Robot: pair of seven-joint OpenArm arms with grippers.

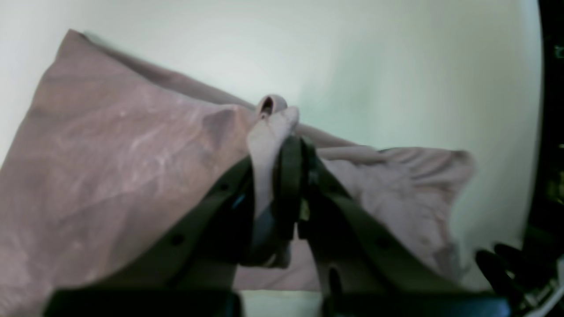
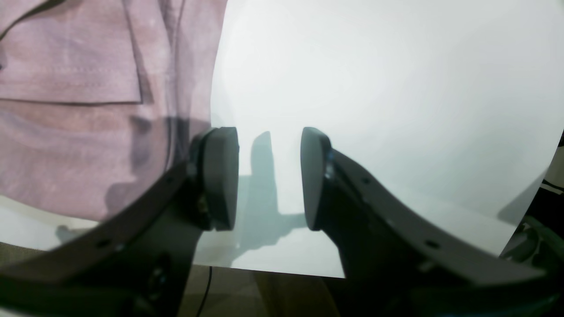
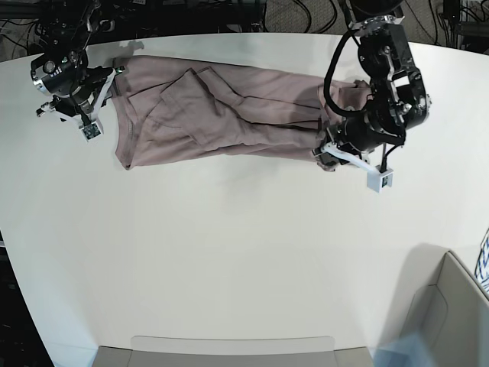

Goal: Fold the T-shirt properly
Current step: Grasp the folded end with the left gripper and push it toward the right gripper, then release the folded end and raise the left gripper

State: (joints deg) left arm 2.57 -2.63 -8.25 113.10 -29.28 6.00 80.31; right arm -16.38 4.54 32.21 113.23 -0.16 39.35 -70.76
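The dusty pink T-shirt point(image 3: 221, 115) lies across the far part of the white table point(image 3: 229, 252), partly folded lengthwise and wrinkled. My left gripper point(image 1: 291, 149) is shut on a bunched fold of the shirt point(image 1: 110, 149) at its right end, holding that end slightly raised; in the base view this gripper point(image 3: 327, 157) is at the shirt's right end. My right gripper point(image 2: 269, 176) is open and empty just off the shirt's edge point(image 2: 88, 110), above bare table; it shows at the shirt's left end in the base view point(image 3: 103, 95).
Cables and dark equipment point(image 3: 229, 15) run along the table's far edge. A grey bin point(image 3: 451, 321) stands at the front right corner. A pale tray edge point(image 3: 229, 348) sits at the front.
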